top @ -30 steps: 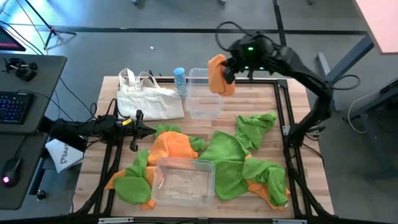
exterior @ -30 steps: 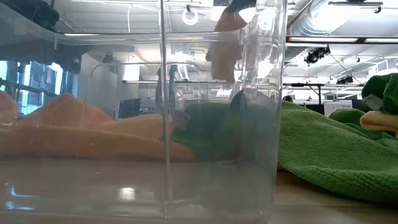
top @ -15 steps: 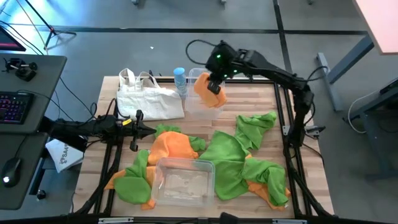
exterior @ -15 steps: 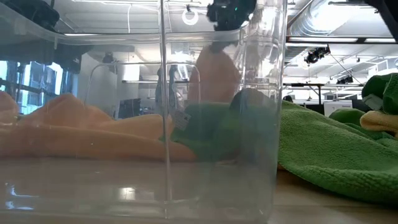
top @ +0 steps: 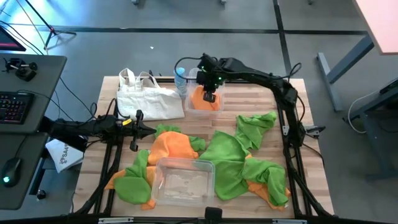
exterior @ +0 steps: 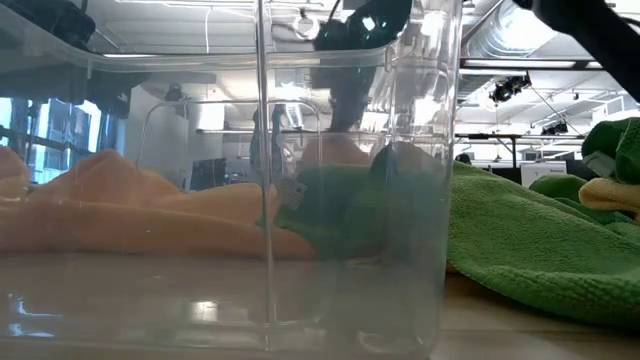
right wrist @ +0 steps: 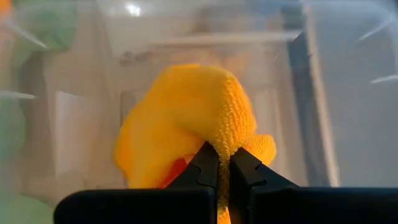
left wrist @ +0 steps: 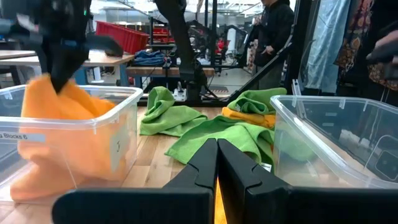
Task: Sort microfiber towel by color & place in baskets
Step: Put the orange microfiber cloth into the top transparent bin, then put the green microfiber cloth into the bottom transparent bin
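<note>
My right gripper (top: 210, 94) hangs over the far clear basket (top: 194, 111), shut on an orange microfiber towel (top: 204, 99) that reaches down into it. The left wrist view shows this towel (left wrist: 59, 130) filling that basket's near end. A second clear basket (top: 183, 182) stands at the table's near edge. Green towels (top: 233, 158) and orange towels (top: 174, 146) lie heaped on the table between the baskets. My left gripper (top: 148, 130) waits shut and level at the table's left side. My right gripper pinches a bunched fold at the top of the orange towel (right wrist: 219, 142) between its two fingers. It comes from above, slanting steeply down. The towel hangs below the fingers, and its lower part (left wrist: 37, 168) is bunched inside the far basket.
A white canvas tote bag (top: 146, 98) and a blue-capped bottle (top: 180, 79) stand at the far left, beside the far basket. A desk with a keyboard (top: 15, 106) is left of the table. People (left wrist: 273, 31) stand in the room beyond.
My right gripper has come down and toward the table's left, rolling at the wrist, from above the far right of the far basket into it. The orange towel went with it, from hanging clear in the air to bunched inside the basket.
</note>
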Robot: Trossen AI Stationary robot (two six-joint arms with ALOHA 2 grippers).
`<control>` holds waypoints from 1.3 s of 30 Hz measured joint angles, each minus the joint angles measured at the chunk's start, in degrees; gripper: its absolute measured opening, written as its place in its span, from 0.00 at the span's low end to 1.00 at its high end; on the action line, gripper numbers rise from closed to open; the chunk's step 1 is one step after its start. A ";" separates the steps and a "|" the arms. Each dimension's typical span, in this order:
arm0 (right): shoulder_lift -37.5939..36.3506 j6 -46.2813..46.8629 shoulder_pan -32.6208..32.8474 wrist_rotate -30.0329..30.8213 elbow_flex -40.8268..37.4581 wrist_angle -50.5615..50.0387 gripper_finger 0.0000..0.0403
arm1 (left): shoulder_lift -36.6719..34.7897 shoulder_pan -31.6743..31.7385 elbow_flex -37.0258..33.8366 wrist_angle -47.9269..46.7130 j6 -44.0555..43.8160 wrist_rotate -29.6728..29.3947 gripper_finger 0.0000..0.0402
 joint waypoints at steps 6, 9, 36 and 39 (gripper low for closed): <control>4.76 0.98 -0.19 -1.38 -0.03 -0.72 0.00 | 0.00 0.02 0.00 0.00 0.00 0.00 0.00; 6.73 1.60 -0.20 -1.36 -0.03 -0.61 0.00 | 0.00 0.00 0.01 0.00 0.01 0.00 0.00; 4.72 11.15 0.28 2.23 12.18 -9.00 0.33 | 0.00 0.00 0.00 0.00 0.00 0.00 0.00; 4.73 13.44 0.30 2.91 16.36 -10.75 0.36 | 0.00 0.02 -0.01 0.00 -0.30 0.00 0.00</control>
